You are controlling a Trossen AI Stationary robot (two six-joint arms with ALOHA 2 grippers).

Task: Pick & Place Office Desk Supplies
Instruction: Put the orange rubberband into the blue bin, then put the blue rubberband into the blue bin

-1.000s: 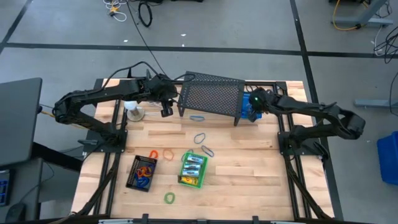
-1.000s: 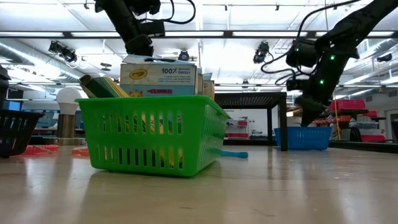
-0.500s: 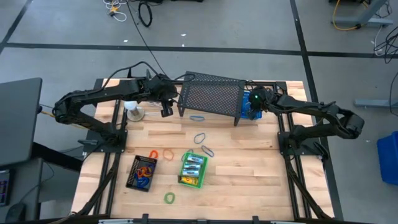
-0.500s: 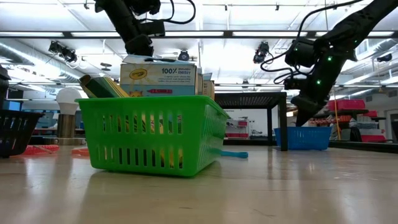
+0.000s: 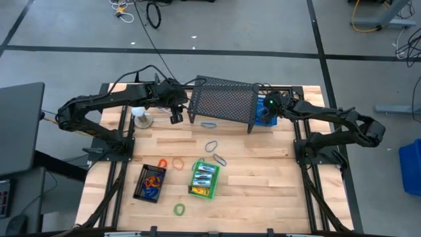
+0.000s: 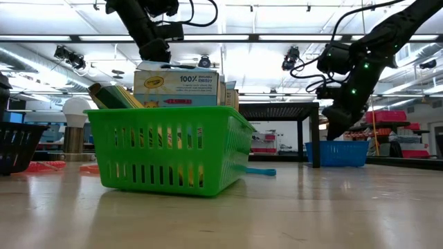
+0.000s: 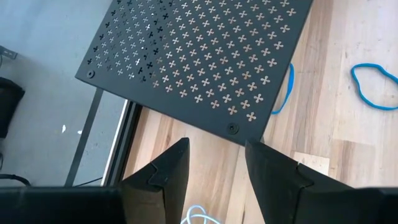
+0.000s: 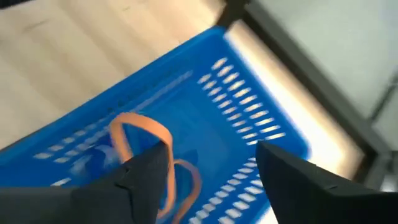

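Observation:
My right gripper (image 8: 214, 171) stands open just above the blue basket (image 8: 249, 106) at the table's far right, next to the black perforated shelf (image 5: 223, 102). An orange loop hangs at its left finger, over the basket. My left gripper (image 7: 217, 168) hangs open and empty by the shelf's left end. Yellow crayon boxes (image 6: 176, 86) stand in the green basket (image 5: 204, 179). Loose loops rest flat on the wood: blue ones (image 5: 212, 146), an orange one (image 5: 177, 162) and a green one (image 5: 179, 209).
A black tray (image 5: 150, 182) holding several loops sits left of the green basket. A white bulb-like ball (image 5: 140, 117) and a white cable (image 7: 196, 214) lie near my left gripper. Bare wood stretches along the right and near sides.
My right gripper has opened over the blue basket and risen slightly. The left arm has kept still.

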